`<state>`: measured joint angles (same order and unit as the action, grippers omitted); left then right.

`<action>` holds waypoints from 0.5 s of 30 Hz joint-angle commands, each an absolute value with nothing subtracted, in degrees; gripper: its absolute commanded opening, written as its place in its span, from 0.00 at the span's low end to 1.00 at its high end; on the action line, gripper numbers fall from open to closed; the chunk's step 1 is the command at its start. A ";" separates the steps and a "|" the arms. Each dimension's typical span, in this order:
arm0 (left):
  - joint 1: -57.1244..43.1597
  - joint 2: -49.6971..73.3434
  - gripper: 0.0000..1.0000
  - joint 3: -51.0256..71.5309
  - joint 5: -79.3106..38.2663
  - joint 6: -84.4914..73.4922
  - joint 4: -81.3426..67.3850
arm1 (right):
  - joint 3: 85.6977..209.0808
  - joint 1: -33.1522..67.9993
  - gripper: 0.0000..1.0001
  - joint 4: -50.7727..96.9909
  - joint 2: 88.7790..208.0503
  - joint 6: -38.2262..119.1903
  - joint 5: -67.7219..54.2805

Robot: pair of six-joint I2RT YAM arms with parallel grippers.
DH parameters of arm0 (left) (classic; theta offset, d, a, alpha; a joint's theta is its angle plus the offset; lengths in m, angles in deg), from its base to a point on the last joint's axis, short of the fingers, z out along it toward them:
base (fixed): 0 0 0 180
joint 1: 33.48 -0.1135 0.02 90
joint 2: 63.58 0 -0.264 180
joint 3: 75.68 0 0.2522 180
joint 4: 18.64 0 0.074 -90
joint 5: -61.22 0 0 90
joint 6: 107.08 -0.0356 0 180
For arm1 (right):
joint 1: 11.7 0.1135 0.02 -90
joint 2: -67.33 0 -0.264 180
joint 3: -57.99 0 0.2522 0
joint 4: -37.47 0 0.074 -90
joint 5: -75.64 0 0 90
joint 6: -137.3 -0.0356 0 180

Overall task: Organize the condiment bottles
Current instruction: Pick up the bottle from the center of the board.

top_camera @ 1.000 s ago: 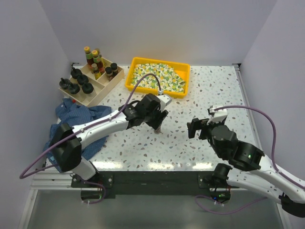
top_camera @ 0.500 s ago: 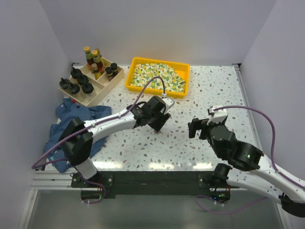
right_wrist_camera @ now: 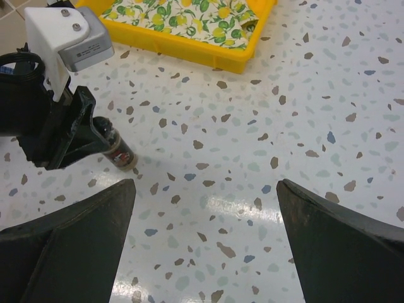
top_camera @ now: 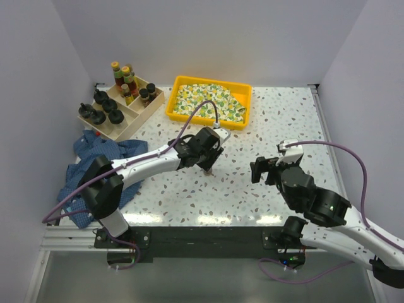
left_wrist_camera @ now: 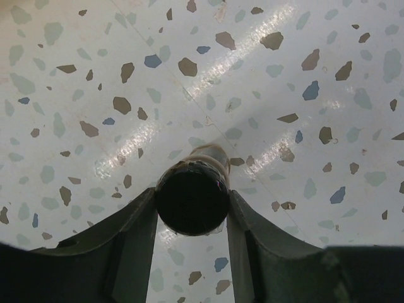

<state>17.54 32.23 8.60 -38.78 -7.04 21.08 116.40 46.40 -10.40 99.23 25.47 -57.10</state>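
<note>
left wrist: the left gripper [left_wrist_camera: 192,194] points down at the speckled table [left_wrist_camera: 303,76]. its two fingers [left_wrist_camera: 134,240] are closed partway, pressing on either side of a small brown jar [left_wrist_camera: 192,203] just under its dark cap. the jar hangs between the tips, and its body leans away toward the table below.

right wrist: the right gripper [right_wrist_camera: 205,184] sits high and level over the table with its fingers spread wide and nothing between them. ahead and to its left is the left gripper with the tilted jar. the jar's base is at the table surface, but i cannot tell if it touches. farther ahead lies the yellow tray [right_wrist_camera: 189,49] with patterned cloth [right_wrist_camera: 189,16].

top external: the left arm stretches diagonally from its near-left base to the table's middle, with the wrist bent down. the right arm is folded, elbow near its base, and its gripper faces the left one, well apart. the wooden box [top_camera: 149,106] holding the other bottles [top_camera: 104,108] is far to the left of the left gripper. the tray is just beyond that gripper. a blue cloth [top_camera: 95,154] lies under the left forearm.
</note>
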 commanded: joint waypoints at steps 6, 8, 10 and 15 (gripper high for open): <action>14.96 28.00 0.00 16.02 -48.03 -4.86 24.83 | 116.05 46.39 0.99 -10.84 97.66 24.18 -56.82; 10.93 27.30 0.00 17.53 -48.39 -4.95 25.45 | 115.70 46.39 0.99 -10.58 96.70 24.01 -56.29; 7.41 26.68 0.00 18.32 -46.38 -5.39 24.93 | 115.26 46.39 0.99 -10.48 96.08 24.01 -56.02; -2.18 26.41 0.00 23.68 -49.35 -8.98 25.53 | 114.82 46.39 0.99 -11.10 94.58 23.74 -55.67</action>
